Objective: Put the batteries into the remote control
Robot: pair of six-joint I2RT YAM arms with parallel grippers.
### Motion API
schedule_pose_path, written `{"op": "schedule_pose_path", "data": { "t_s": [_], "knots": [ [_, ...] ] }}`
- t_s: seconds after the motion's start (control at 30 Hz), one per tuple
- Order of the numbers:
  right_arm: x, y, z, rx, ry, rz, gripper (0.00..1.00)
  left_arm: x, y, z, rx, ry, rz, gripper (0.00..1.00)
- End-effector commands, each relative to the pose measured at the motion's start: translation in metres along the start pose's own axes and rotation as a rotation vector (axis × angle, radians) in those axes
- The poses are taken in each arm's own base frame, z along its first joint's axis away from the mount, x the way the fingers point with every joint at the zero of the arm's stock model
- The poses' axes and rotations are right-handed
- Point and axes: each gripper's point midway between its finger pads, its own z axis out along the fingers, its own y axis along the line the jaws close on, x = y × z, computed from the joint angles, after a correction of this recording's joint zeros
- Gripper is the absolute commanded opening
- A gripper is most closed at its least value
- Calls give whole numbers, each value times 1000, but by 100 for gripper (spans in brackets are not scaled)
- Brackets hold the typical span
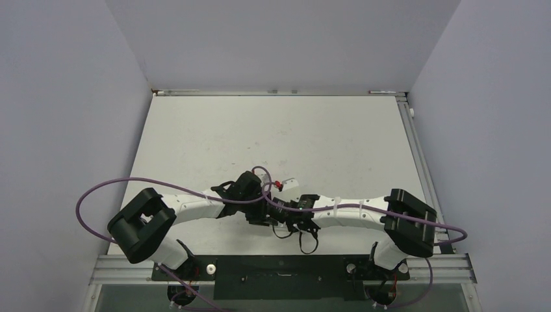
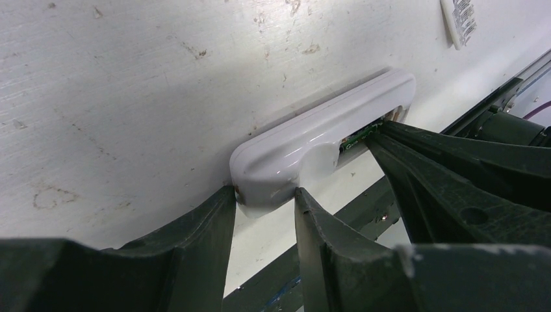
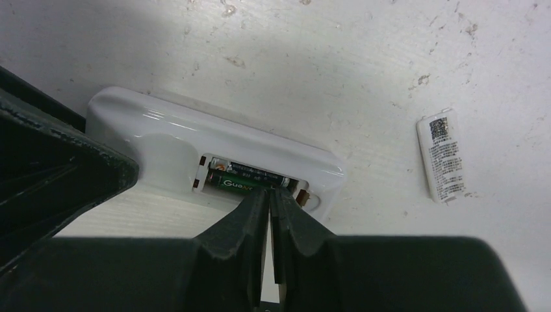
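at the battery bay: right gripper (image 3: 269, 195), jaws together, tips on the batteries (image 3: 250, 184); i'd fear an off-centre push popping a cell out. count: batteries, one plain, a second seemingly behind; remote control (image 3: 188, 136), one, its end clamped by the left gripper (image 2: 264, 194), on the table (image 3: 325, 52); loose cover (image 3: 442, 156), one, well apart.

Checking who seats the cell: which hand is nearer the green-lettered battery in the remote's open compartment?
Right. The right hand has its shut tips at the battery; the left hand clamps the remote control at its opposite end.
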Motion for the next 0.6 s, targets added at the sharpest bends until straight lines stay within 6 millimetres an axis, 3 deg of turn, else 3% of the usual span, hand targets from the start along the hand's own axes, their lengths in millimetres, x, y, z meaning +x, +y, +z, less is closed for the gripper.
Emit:
{"op": "schedule_pose_path", "data": {
  "t_s": [0.0, 0.2, 0.57],
  "knots": [
    [48, -1, 11, 47, 162, -96, 10, 3, -9, -2, 53, -6, 22, 35],
    [45, 1, 10, 82, 155, -107, 9, 4, -8, -2, 61, -2, 25, 35],
    [-8, 19, -17, 55, 9, -52, 10, 1, -7, -5, 54, -8, 38, 35]
  ]
}}
